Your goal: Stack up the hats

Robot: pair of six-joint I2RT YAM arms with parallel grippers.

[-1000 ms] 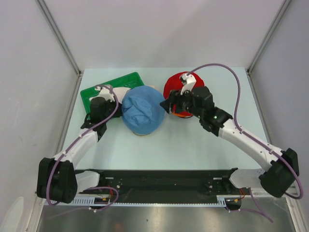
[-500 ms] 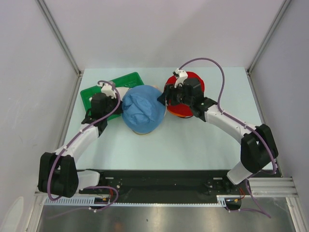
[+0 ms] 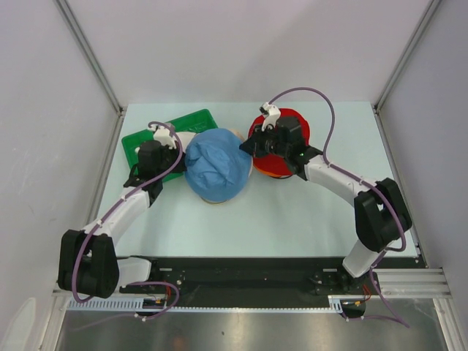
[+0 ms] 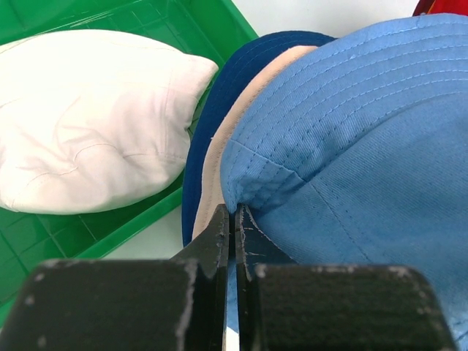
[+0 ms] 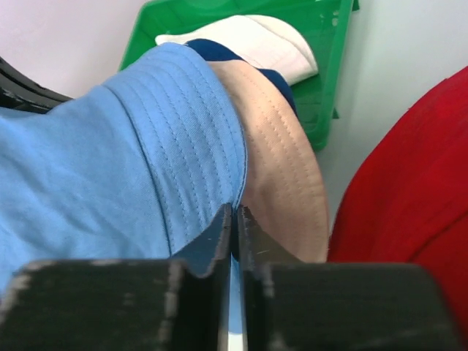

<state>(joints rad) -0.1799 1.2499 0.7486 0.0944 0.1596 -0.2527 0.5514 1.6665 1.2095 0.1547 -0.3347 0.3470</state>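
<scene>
Pale table (image 3: 292, 212), right gripper (image 5: 234, 213) newly clenched on light blue hat (image 3: 216, 164) brim, left gripper (image 4: 234, 217) still clamped

Tray (image 3: 183, 121) left of hat stack (image 3: 216, 164)

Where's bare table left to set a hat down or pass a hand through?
Free: the near strip of table in front of the light blue hat, and the far right corner beside the red hat. Crowded: the far middle, where green tray, white hat and both those hats pack together with left gripper and right gripper.
</scene>
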